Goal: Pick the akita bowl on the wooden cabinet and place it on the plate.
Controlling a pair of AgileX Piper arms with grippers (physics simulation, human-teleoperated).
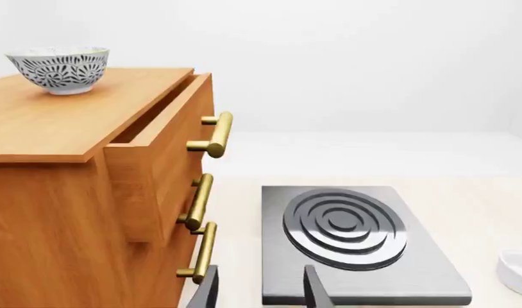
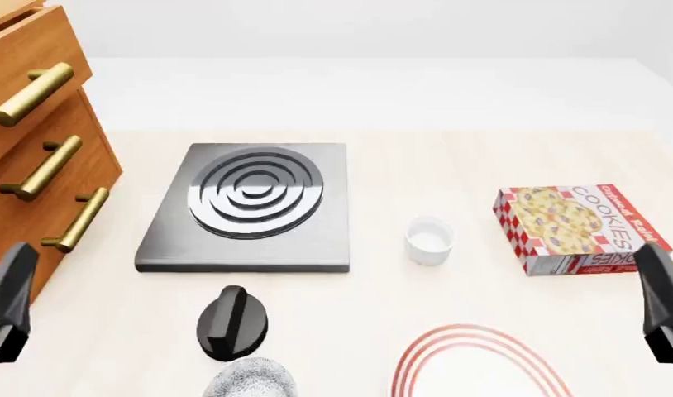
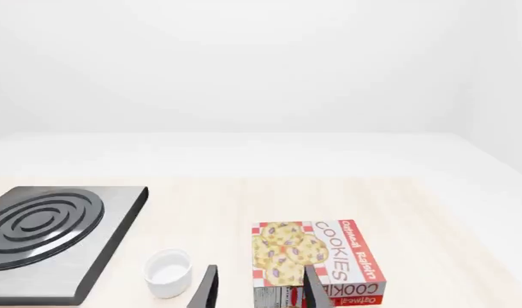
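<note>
The akita bowl, white with a dark net pattern, stands upright on top of the wooden cabinet, near its far corner. My left gripper is open and empty, low in front of the cabinet's drawers, well below and short of the bowl. The cabinet fills the left edge of the front view, where its top and the bowl are out of sight. The plate, white with red rings, lies at the near edge of the table. My right gripper is open and empty near the cookie box.
The cabinet's top drawer stands pulled out. A grey ringed stove slab lies mid-table with a black knob in front of it. A speckled twin bowl sits at the near edge. A small white cup and a cookie box lie to the right.
</note>
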